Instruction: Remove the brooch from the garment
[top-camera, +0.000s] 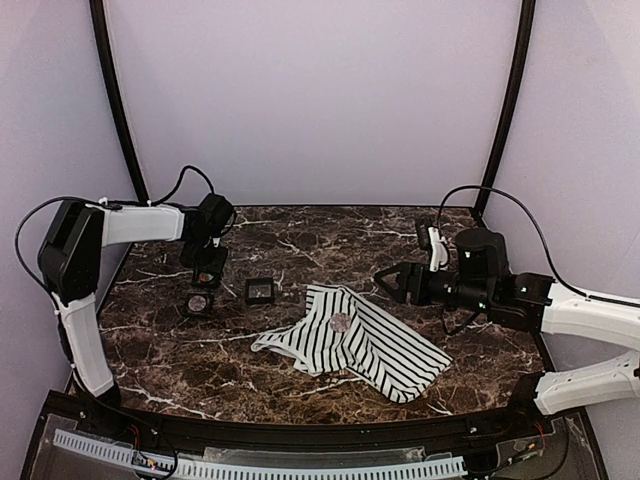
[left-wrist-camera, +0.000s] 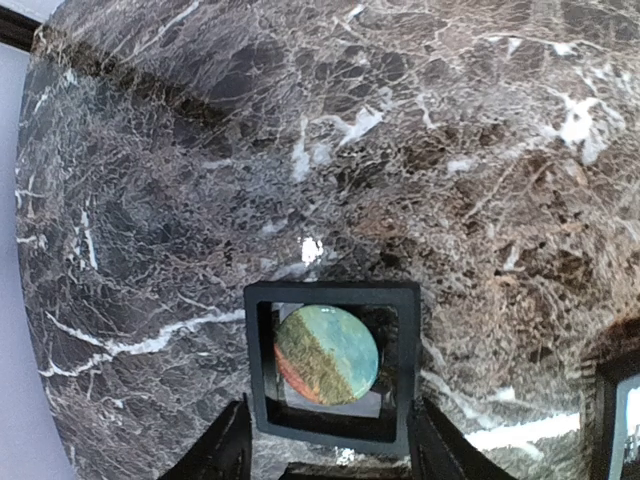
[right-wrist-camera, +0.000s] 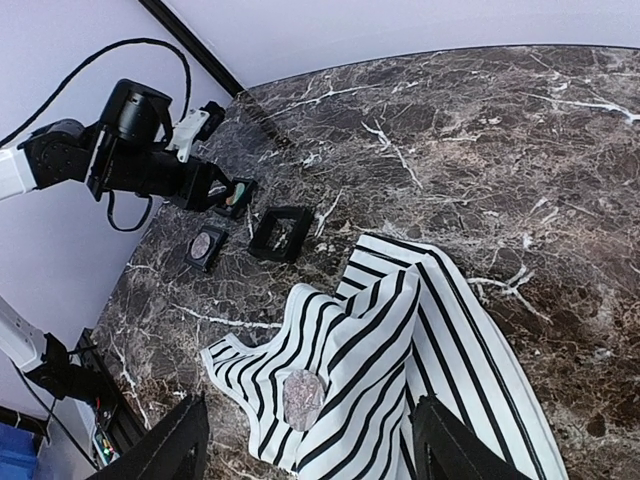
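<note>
I had the left gripper down at the left side of the marble table, over a small black box that held a round green-and-orange disc. Its fingers stood apart, one on each side of the box's near corners. I could not tell from the wrist view whether they touched the frame.

Two more black boxes sat close by. One, just nearer the arm bases, carried a pale round piece. The other lay a little to the right, toward the garment.

The striped garment lay crumpled on the table right of centre, well apart from the left arm. The brooch, a small greyish round piece, sat on its upper folds.

The right gripper hung above and just right of the garment, angled toward it. Its fingers were spread wide with nothing between them, and the brooch showed in the gap below.
</note>
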